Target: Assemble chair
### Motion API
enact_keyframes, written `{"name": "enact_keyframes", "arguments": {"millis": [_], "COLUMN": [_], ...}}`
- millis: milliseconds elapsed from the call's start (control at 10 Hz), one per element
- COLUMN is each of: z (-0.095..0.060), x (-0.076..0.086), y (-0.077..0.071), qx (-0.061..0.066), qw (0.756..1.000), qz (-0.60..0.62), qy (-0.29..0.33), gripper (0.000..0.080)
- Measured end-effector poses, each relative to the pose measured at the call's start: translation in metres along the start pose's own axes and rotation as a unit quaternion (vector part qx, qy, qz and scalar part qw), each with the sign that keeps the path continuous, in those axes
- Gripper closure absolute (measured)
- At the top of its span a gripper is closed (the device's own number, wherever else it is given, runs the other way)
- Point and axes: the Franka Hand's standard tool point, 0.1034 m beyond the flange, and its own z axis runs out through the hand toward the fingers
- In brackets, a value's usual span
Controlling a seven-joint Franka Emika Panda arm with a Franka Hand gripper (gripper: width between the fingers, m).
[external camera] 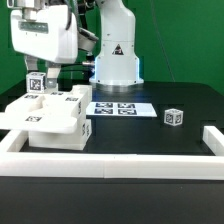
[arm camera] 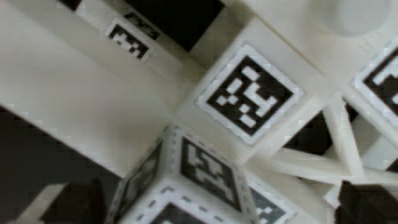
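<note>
At about nine o'clock on the dark counter (external camera: 150,135), toward the exterior view's left, sits the partly joined chair (external camera: 52,118), a cluster of matte white blocks with black-and-white tags on their upper faces, standing just behind the white border rail (external camera: 110,158) that runs along the near edge. Directly above it the arm reaches down from the upper corner, its wrist housing squared over the cluster and the gripper (external camera: 40,74) pointing straight down at a small tagged upright block standing on the chair's back part. The jaws stand spread wide and grip nothing; whether a finger still brushes that block cannot be told. The wrist view looks straight down onto tagged white faces of the chair (arm camera: 249,95), filling the picture at close range and blurred. Moving toward the centre, the marker board (external camera: 118,108) lies flat at about twelve o'clock, in front of the robot's white base. Further toward the exterior view's right, at about three o'clock, a small loose tagged cube (external camera: 174,116) stands alone, well apart from the chair
</note>
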Motion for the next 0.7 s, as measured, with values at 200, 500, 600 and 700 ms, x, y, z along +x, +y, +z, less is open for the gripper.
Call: {"name": "enact_keyframes", "arguments": {"millis": [200, 500, 600, 700], "z": [0.0, 0.0004, 0.0006, 0.0011], "x": [0.0002, 0.0005, 0.0, -0.0006], "y": [0.0002, 0.0019, 0.0022, 0.0032], "qx": [0.0, -0.001, -0.001, -0.001], "qw": [0.998, 0.984, 0.976, 0.97], "qz": [-0.069, -0.179, -0.216, -0.243], "qy": [0.0, 0.001, 0.004, 0.005], "gripper": [0.015, 0.015, 0.015, 0.015]}}
